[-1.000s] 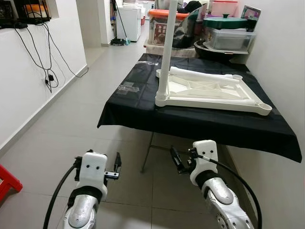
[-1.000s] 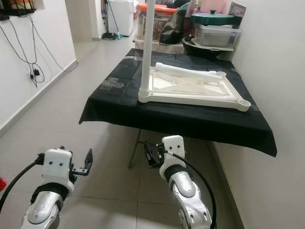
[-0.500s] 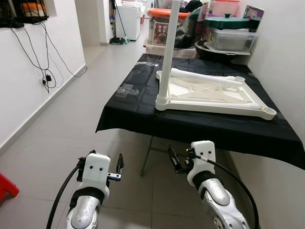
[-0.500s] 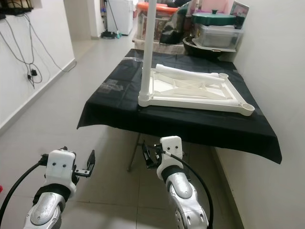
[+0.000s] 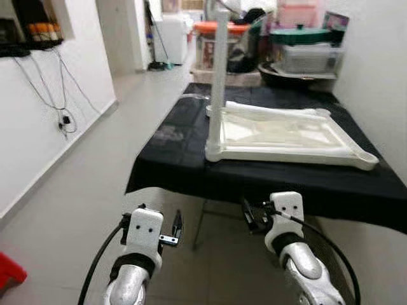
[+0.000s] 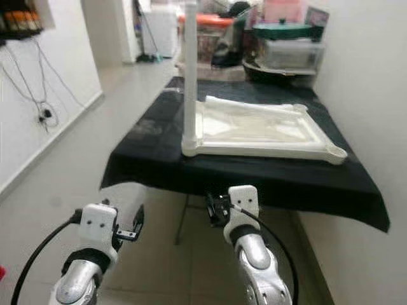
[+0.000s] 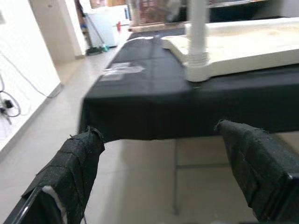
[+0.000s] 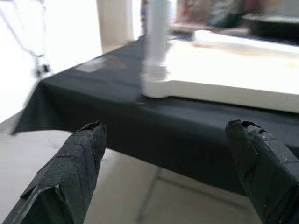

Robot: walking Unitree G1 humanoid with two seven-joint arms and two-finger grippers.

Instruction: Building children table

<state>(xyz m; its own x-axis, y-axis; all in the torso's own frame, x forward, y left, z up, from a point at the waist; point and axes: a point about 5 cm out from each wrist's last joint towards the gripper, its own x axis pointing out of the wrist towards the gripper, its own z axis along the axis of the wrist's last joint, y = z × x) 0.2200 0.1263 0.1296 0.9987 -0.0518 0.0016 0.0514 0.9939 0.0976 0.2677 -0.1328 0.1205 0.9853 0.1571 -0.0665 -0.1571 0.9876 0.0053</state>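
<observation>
Approach continues — tabletop (image 5: pixel 286 136) with one leg (image 5: pixel 219 76) looms nearer; left gripper (image 7: pixel 163 172) and right gripper (image 8: pixel 168 172) gape, empty.

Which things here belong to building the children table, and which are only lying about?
Job: white tabletop lying upside down on the black cloth; upright leg in its near left corner; loose leg lying on it.
Lying about: storage boxes, green lid, wall cables.
</observation>
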